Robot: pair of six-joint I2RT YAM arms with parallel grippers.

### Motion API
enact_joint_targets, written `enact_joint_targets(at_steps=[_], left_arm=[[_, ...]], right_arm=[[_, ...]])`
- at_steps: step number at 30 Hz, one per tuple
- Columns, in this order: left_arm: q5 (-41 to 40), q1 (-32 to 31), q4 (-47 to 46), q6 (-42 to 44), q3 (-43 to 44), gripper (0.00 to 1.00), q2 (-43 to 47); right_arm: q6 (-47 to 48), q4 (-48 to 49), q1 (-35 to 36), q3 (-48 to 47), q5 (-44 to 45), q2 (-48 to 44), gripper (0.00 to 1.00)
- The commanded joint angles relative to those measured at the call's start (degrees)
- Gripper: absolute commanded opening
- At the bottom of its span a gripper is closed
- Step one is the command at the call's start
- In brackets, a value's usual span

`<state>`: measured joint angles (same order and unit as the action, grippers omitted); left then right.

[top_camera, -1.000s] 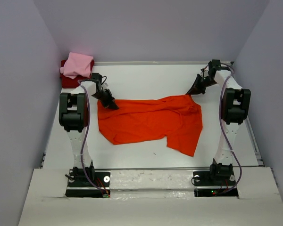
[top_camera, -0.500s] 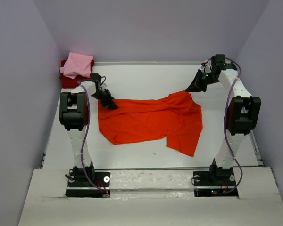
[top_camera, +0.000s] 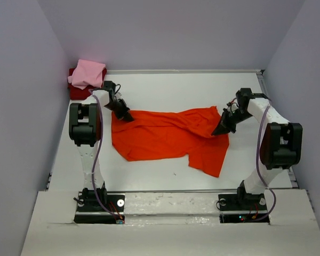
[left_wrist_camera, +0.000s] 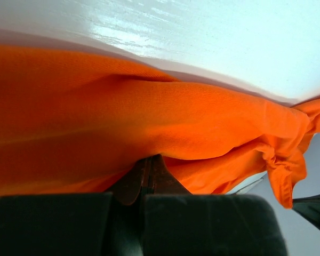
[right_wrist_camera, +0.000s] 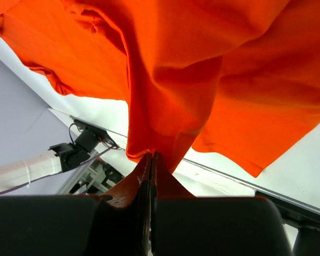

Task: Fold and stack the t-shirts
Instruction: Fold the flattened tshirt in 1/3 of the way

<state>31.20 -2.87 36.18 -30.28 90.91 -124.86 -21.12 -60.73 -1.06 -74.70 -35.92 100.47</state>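
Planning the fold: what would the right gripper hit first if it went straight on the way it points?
The orange shirt it pinches: the right gripper points toward the cloth's middle. Depth to the table beneath is unclear.

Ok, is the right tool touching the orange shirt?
Touching. The right wrist view shows the right tool shut on a hanging fold of the orange shirt.

Bright orange-red cloth t-shirt (left_wrist_camera: pixel 149 117): matt, fine knit texture visible, soft creases. White desk (left_wrist_camera: pixel 213 37): smooth, glossy, reflecting light. Light pink folded cloth t-shirt (top_camera: pixel 88 73), at 11 o'clock: matt, soft. Dark red folded cloth t-shirt (top_camera: pixel 74 93): matt. Left gripper (left_wrist_camera: pixel 151 162) and right gripper (right_wrist_camera: pixel 151 160): black housings, matt, plastic-looking.
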Motion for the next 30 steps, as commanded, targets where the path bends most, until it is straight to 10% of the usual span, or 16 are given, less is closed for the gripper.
enact_joint_targets(at_steps=[1, 17, 22, 30], left_arm=[[-3.16, 0.06, 0.55, 0.93, 1.46, 0.0, -1.27], [-2.72, 0.06, 0.73, 1.45, 1.99, 0.0, -1.62], [-2.81, 0.06, 1.17, 1.89, 2.6, 0.0, -1.44], [-3.34, 0.06, 3.1, 3.21, 4.27, 0.0, -1.53]], right_arm=[[-1.02, -2.02, 0.71, 3.57, -0.81, -6.94, 0.0], [-5.33, -0.8, 5.19, 17.91, -2.22, -15.47, 0.05], [-6.56, -1.67, 5.19, 15.03, 4.27, -14.34, 0.72], [-4.55, -1.24, 5.19, -1.75, 6.48, -4.15, 0.79]])
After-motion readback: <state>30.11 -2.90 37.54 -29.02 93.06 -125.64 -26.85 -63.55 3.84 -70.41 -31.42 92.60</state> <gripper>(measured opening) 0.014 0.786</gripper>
